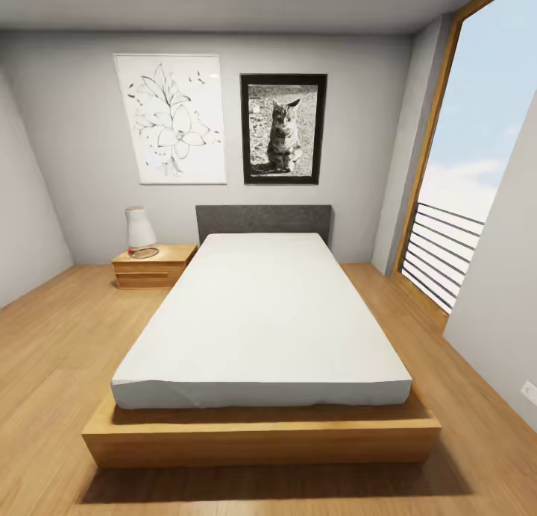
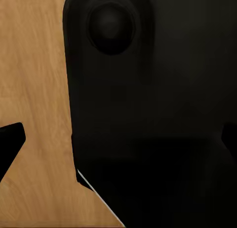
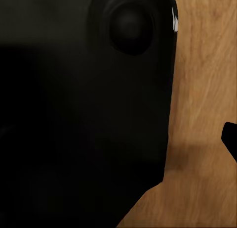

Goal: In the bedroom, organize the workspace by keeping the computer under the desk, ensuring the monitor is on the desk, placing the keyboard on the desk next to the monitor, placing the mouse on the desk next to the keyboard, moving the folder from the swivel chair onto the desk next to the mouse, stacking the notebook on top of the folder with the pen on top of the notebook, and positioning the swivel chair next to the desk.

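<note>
The head view looked across a bedroom with a wooden floor (image 1: 52, 352). A bed (image 1: 261, 329) stood at the centre, white mattress on a low wooden frame, with a grey headboard (image 1: 262, 221) against the far wall at 12 o'clock. At about 10 o'clock from the bed sat a wooden nightstand (image 1: 153, 266); on it stood a white lamp (image 1: 139, 227), and just beside the lamp lay a small round object with a red part (image 1: 143, 253), too small to identify. On the far wall hung two pictures side by side: a line drawing of a flower (image 1: 171, 118) and, at its 3 o'clock, a black-framed cat photo (image 1: 283, 128). A tall window (image 1: 477, 150) with horizontal railing bars filled the 2 o'clock side. No writing or brand could be read anywhere.

None of the task's things, desk included, could be seen from here.

In the left wrist view, a dark robot body (image 2: 158, 114) blocked most of the frame above the floor, and dark fingertips (image 2: 10, 141) showed at the edges; whether the left pincer was released or clenched could not be told. The right wrist view showed the same dark mass (image 3: 84, 114) and one dark tip (image 3: 230, 139); its state could not be told either.
</note>
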Robot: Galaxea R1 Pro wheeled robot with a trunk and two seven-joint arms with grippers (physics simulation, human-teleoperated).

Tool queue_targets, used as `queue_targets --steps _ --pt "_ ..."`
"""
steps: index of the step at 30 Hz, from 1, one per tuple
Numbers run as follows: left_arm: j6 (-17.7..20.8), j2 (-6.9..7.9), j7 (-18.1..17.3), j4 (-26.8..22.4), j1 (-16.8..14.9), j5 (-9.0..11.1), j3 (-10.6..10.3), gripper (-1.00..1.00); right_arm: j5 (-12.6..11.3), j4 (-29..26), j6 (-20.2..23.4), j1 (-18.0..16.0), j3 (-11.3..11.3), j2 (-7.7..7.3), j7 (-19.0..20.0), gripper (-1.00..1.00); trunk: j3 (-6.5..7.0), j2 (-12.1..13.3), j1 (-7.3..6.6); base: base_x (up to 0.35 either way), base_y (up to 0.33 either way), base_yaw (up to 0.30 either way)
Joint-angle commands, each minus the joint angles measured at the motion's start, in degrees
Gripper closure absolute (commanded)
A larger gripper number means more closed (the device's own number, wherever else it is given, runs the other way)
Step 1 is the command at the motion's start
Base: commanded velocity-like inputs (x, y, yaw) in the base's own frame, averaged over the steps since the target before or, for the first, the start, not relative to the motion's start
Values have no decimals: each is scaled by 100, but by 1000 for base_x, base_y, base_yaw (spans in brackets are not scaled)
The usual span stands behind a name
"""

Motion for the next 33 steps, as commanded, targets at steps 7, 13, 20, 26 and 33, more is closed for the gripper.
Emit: queue_targets --steps 7,13,20,26,33 --pt "-60 -183 -30 -116 -39 -5 -26 -100 -1 -88 49 -36 -17 135 68 -100 105 239 -131 0 0 0" --pt "-56 -209 -18 -124 -44 0 -19 -100 -8 -96 -141 -39 -2 165 62 -100 213 480 -263 0 0 0" --pt "-51 -211 -18 -129 -44 6 -17 -100 -11 -36 -366 -38 -7 167 62 -100 339 761 -417 0 0 0" --pt "-36 -211 -18 -128 -45 7 -17 -100 -11 -6 -558 -41 -1 167 62 -100 446 1001 -549 0 0 0" --pt "-19 -205 -17 -131 -45 9 -9 -100 -12 -78 -1824 -42 0 148 53 -100 572 1282 -702 0 0 0"
